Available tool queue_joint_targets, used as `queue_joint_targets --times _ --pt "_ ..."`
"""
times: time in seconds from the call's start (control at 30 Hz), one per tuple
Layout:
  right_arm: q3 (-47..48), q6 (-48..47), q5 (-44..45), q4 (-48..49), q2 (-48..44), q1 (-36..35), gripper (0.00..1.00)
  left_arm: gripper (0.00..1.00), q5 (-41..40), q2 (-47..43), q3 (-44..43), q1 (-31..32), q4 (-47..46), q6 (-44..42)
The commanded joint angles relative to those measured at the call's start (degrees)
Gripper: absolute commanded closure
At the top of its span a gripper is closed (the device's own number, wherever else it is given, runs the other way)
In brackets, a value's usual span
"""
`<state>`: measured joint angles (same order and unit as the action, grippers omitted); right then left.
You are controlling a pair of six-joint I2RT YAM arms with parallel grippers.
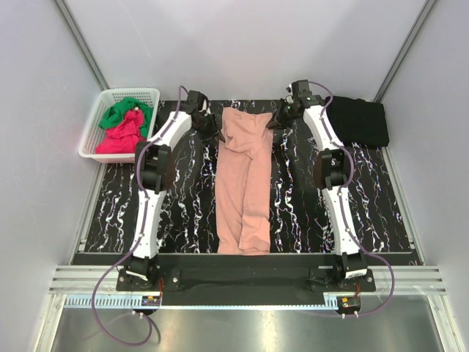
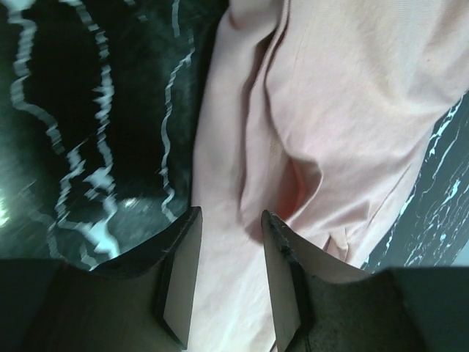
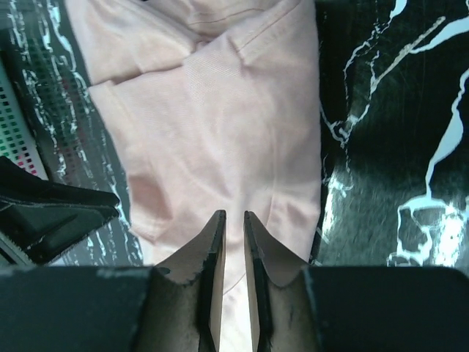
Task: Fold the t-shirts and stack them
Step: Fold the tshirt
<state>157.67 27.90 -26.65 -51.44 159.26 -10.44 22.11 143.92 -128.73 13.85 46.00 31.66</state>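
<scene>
Left tool [image 2: 231, 216] over soft, creased t-shirt [image 2: 344, 110]

The pink tee [image 1: 244, 183] is an even salmon-pink, with darker shading in its folds. The surface [image 1: 183, 213] is black, veined with white marbling. The basket [image 1: 91, 139] is white mesh and holds a green tee [image 1: 124, 111] and a magenta-red tee [image 1: 121, 138]. The black tee [image 1: 359, 121] is solid black. The arms [image 1: 150, 198] are white with black joints, and their cables [image 1: 390, 282] are purple. The left tool [image 2: 231, 216] and right tool [image 3: 233, 216] are black with dark inner faces.
</scene>
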Motion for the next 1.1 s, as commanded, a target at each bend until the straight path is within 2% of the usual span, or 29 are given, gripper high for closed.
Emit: queue_joint_targets --times 0.0,0.43,0.5,0.63,0.67,0.7,0.87,1.07 --pt "-2.3 -0.3 -0.5 0.8 -7.0 -0.4 0.78 0.58 1.4 -5.3 1.0 -0.2 -1.9 -1.9" --pt "-2.4 -2.8 -0.1 -0.9 -0.8 -2.0 0.78 0.66 1.2 3.6 -8.1 1.4 -0.6 -0.6" --pt "-2.4 -2.8 0.1 -1.0 0.0 -1.9 0.8 0.71 1.1 5.2 -9.7 1.5 -0.4 0.1" --pt "-2.4 -1.9 0.6 -1.6 1.0 -2.0 0.88 0.74 0.8 6.6 -10.4 1.7 -0.5 1.6" --pt "-2.1 -1.7 0.8 -1.7 1.4 -1.9 0.98 0.75 0.7 6.9 -10.4 1.8 -0.4 1.9" --pt "-1.8 -1.3 0.8 -2.1 1.7 -1.9 1.0 0.77 0.5 6.9 -10.5 1.8 -0.5 2.4" --pt "1.3 -0.4 0.5 -2.3 3.2 -1.6 1.0 0.85 1.9 8.5 -12.4 1.8 -0.5 3.5" --pt "3.9 1.1 -0.9 0.7 4.3 -1.0 1.0 0.9 3.2 9.7 -13.5 2.1 -0.7 4.0"
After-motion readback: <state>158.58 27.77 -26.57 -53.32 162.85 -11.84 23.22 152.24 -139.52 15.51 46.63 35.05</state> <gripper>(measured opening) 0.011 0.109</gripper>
